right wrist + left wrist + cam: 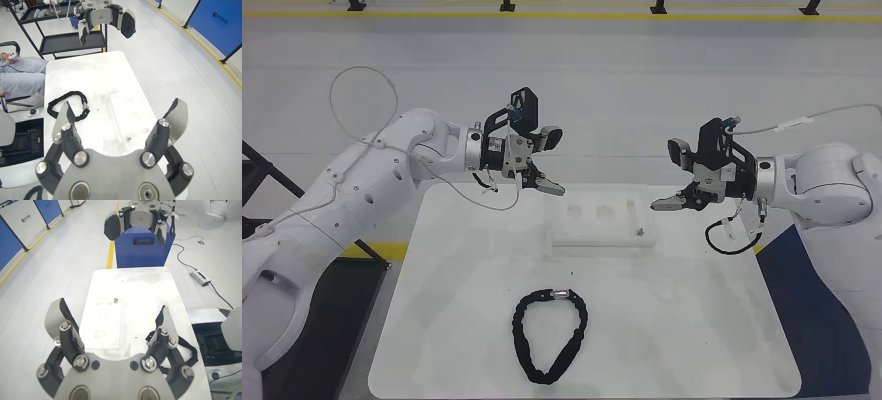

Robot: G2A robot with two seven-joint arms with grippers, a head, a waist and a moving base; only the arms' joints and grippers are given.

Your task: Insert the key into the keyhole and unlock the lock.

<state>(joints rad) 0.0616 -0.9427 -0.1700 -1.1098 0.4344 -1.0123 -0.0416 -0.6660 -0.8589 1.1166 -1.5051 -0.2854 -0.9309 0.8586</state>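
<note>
A black fabric-sleeved chain lock (550,335) lies in a loop near the table's front, its silver lock barrel (559,294) at the top of the loop; the same lock (66,106) shows with its barrel (84,105) in the right wrist view. A small metal key (640,231) rests on the white tray (602,240), seen too as the key (115,299) and the key (128,139). My left gripper (547,183) hovers open above the table's back edge, near the tray's left end. My right gripper (667,203) hovers open just right of the tray, near the key. Neither holds anything.
The white table (462,330) has rounded corners. A blue cabinet (141,249) stands beyond the table's right end, a black shelf cart (71,43) beyond its left end. A power brick (200,278) and cables lie on the floor.
</note>
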